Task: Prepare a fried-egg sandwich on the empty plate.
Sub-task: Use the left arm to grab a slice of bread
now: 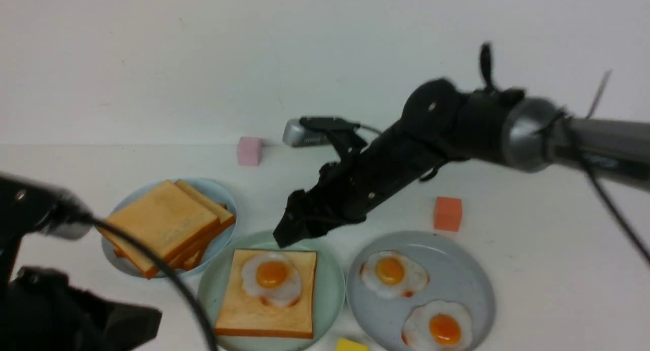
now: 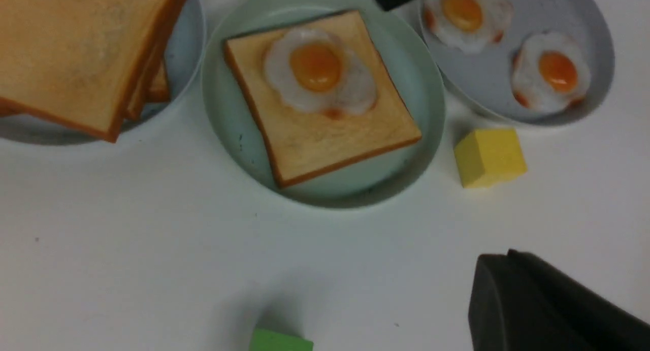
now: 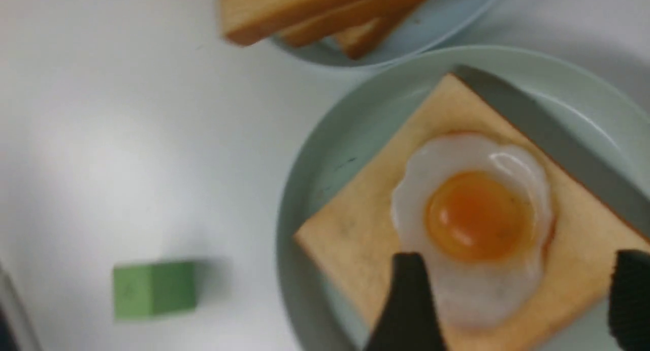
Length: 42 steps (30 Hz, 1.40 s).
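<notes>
Our right tool hung wide, empty, over the egg; our left tool was shut. We judged the top slice of the pile light, stiff, best pinched by its crust.

I see the pale mint-green plate just left of the grey plate, rims almost touching. One square golden toast slice with a brown crust lies flat on it. A white fried egg rests uncovered on the slice, off-centre, orange yolk up.
</notes>
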Each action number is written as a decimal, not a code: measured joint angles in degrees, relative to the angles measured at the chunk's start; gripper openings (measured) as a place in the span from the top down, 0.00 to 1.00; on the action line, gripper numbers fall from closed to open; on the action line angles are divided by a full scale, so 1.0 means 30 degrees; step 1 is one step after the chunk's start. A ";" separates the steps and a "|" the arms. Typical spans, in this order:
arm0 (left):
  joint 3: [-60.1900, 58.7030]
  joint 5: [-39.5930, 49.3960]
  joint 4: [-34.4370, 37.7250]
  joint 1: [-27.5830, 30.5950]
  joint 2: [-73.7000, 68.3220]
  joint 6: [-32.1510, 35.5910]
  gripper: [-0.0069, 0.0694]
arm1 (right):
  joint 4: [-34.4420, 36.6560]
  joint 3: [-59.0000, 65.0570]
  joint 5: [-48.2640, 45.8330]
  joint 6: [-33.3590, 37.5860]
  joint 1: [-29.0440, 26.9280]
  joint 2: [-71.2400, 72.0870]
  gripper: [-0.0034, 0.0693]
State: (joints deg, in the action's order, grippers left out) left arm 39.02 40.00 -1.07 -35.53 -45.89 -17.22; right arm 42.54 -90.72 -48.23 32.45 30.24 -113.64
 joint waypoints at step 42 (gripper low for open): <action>0.2383 -0.4680 2.2525 1.6645 -1.6982 1.2989 0.40 | -0.5856 0.4993 -0.3258 -0.4849 0.2168 1.1108 0.15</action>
State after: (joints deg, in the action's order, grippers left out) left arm 46.17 25.96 66.51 14.41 -96.83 21.75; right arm 24.97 -75.74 -58.01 17.90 36.74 -80.32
